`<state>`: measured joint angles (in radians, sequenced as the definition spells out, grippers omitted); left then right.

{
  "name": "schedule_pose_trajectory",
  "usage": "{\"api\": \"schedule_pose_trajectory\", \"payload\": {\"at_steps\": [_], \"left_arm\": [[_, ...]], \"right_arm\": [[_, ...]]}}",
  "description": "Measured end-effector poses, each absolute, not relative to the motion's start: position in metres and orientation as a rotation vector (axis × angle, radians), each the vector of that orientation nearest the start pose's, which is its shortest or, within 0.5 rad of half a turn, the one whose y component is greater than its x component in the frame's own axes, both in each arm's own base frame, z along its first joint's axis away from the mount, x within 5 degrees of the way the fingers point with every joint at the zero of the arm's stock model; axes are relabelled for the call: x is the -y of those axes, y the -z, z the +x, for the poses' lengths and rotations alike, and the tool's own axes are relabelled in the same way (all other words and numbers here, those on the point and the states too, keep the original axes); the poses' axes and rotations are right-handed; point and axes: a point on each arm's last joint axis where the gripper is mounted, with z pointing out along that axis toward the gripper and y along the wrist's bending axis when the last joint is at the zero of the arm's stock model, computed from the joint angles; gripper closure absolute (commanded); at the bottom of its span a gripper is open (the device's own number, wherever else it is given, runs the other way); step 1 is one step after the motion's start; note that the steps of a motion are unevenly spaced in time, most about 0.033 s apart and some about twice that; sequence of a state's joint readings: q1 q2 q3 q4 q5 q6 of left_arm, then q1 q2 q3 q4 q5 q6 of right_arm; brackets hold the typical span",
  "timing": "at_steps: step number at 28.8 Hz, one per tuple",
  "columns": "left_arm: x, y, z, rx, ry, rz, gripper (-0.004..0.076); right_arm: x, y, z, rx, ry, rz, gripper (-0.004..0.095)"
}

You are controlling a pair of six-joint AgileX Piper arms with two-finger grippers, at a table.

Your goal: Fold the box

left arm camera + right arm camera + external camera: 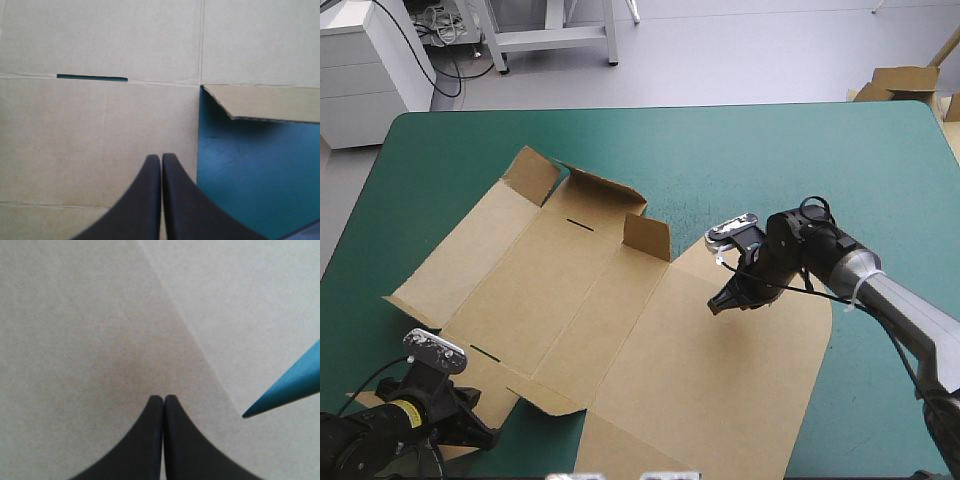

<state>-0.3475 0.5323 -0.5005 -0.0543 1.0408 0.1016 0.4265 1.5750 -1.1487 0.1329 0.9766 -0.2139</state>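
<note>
The brown box (620, 320) lies as a cut sheet spread across the teal-green table, mostly flat. Three small flaps (647, 237) stand raised along its far side. My right gripper (719, 305) is shut, its tip just above the large near-right panel; in the right wrist view the gripper (164, 399) meets over plain board (90, 340) beside a crease. My left gripper (488, 434) is shut at the sheet's near-left corner. In the left wrist view the gripper (161, 158) points over the board toward a narrow slot (91, 77), with a lifted flap (265, 102) beside it.
Bare teal-green cover (770, 150) runs along the far and right sides of the table. More brown board (902, 80) shows just beyond the table's far right corner. A sliver of cover (290, 385) shows past the board's edge in the right wrist view.
</note>
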Motion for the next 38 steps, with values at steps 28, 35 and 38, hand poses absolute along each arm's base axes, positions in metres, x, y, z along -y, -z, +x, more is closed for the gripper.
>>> {"api": "schedule_pose_trajectory", "payload": {"at_steps": [28,35,38], "left_arm": [[0.030,-0.260,0.070,-2.502,0.161,0.555,0.0732],[0.030,-0.260,0.070,-2.502,0.161,0.555,0.0731],[0.030,-0.260,0.070,-2.502,0.161,0.555,0.0732]], "right_arm": [[-0.143,-0.363,0.305,-2.543,-0.139,-0.830,0.0929],[-0.147,-0.416,0.313,-2.392,-0.170,-0.747,0.0929],[-0.148,-0.426,0.312,-2.368,-0.191,-0.731,0.0929]]}}
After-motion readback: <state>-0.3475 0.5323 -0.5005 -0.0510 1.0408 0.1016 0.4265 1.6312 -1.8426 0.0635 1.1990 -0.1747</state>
